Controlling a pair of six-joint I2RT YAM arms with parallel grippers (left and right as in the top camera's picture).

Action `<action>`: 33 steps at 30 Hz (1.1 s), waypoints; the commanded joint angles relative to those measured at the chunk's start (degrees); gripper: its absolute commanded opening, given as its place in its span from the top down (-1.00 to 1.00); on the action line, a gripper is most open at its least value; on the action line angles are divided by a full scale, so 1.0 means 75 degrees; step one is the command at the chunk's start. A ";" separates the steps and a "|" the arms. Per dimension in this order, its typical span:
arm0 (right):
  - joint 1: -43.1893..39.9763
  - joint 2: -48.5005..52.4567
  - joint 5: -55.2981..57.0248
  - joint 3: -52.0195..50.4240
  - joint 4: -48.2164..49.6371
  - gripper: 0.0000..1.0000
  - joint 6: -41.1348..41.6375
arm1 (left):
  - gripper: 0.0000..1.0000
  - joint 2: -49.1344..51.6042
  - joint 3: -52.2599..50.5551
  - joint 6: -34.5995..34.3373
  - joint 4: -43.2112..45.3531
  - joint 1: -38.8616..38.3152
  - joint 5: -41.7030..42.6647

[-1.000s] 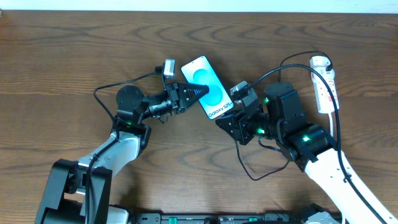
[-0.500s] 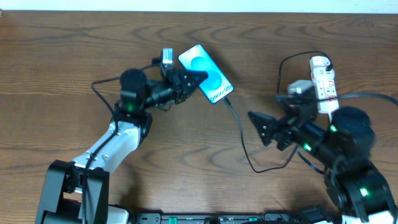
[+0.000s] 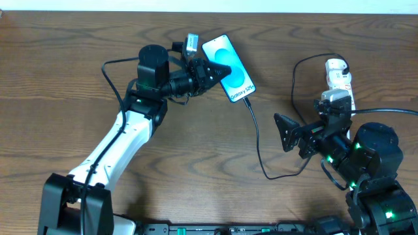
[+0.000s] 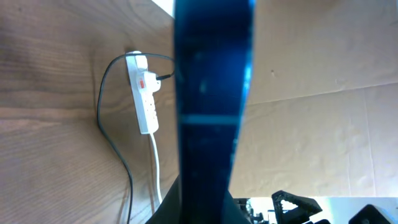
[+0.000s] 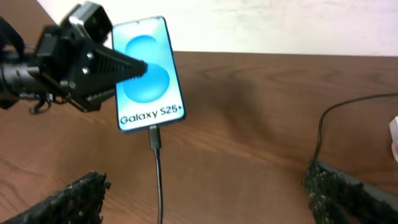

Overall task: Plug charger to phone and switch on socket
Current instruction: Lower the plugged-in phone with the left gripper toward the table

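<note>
Brown wood grain covers the table (image 3: 59, 52) under both arms. Nearest the robot, below and right of the phone (image 3: 230, 68), the right gripper (image 3: 285, 133) hangs with nothing in it. In its wrist view the two black fingers (image 5: 74, 198) sit at opposite bottom corners, spread wide.

The charger (image 3: 257, 137) runs as a thin black cable from the phone's lower end toward the robot. It loops on the wood beside the right gripper, then climbs away toward the socket (image 3: 337, 70). Its small plug (image 5: 154, 137) is seated in the port under the "Galaxy S25+" text.

The left gripper (image 3: 210, 68) is clamped on the phone from the phone's left side. One black finger (image 5: 115, 64) lies across the cyan screen. The phone looks raised and tilted, its screen facing the right wrist camera.

Farthest off, right of the phone, lies the white socket. It shows a red-marked switch (image 4: 142, 81) and a white cord (image 4: 153, 167). Whether the switch is on cannot be told.
</note>
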 commanded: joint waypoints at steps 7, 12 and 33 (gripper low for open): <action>-0.0058 -0.0017 0.0090 0.0099 -0.0507 -0.99 0.0055 | 0.86 -0.0073 0.1166 0.0702 -0.0388 -0.0003 -0.0291; -0.0058 0.0032 0.0093 0.0096 -0.0877 -0.99 0.0058 | 0.86 -0.0073 0.1807 0.1128 -0.1445 -0.0003 -0.0708; -0.0058 0.1349 0.0085 0.0096 -0.1233 -0.98 0.0058 | 0.86 0.0597 0.2838 0.4555 -0.5071 -0.0003 0.1046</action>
